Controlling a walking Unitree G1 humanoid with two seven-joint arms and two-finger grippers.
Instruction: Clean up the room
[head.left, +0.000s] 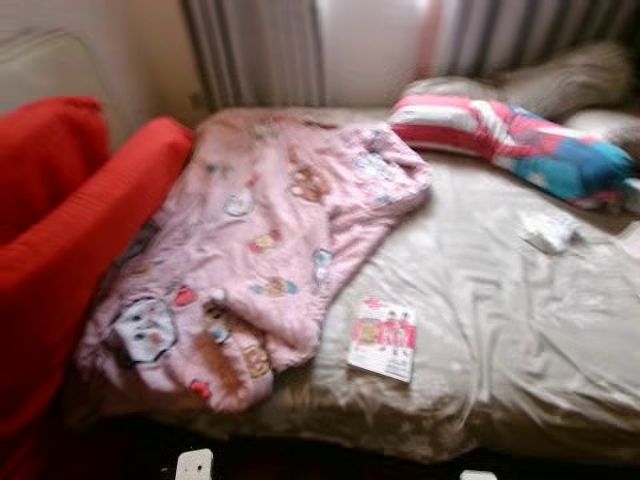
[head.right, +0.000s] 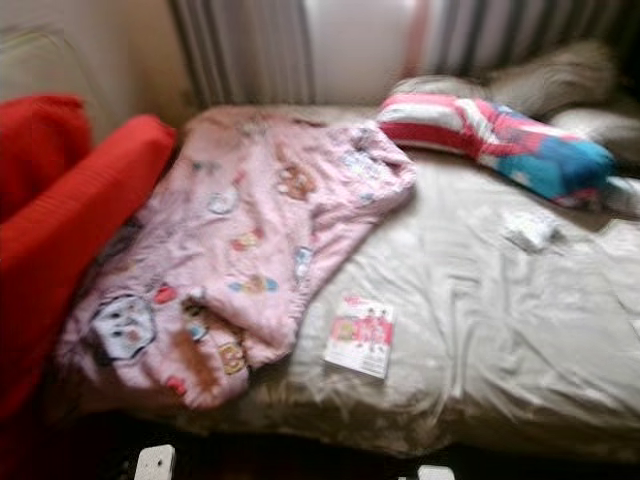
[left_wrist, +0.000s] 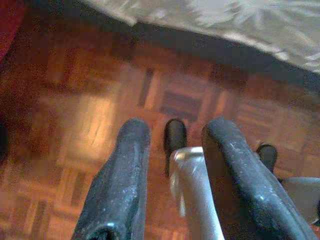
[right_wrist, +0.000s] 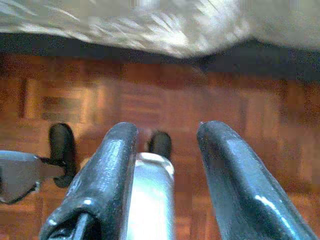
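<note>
Parquet floor (left_wrist: 90, 115) under both hanging arms, bed ahead.
Left gripper (left_wrist: 172, 132) and right gripper (right_wrist: 162, 135) point down at the floor, fingers parted, empty; beyond them the bed (head.left: 500, 330) carries a booklet (head.left: 383, 338), pink blanket (head.left: 260, 240), farther a striped pillow (head.left: 500, 135).

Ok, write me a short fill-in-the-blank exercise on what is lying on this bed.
1. The crumpled blanket with cartoon prints is ____ in colour.
2. The small booklet lies on the bed sheet beside the blanket, near the bed's ____ edge.
3. The sofa left of the bed is ____.
4. Both grippers hang over a ____ parquet floor.

Missing words: pink; front; red; wooden
</note>
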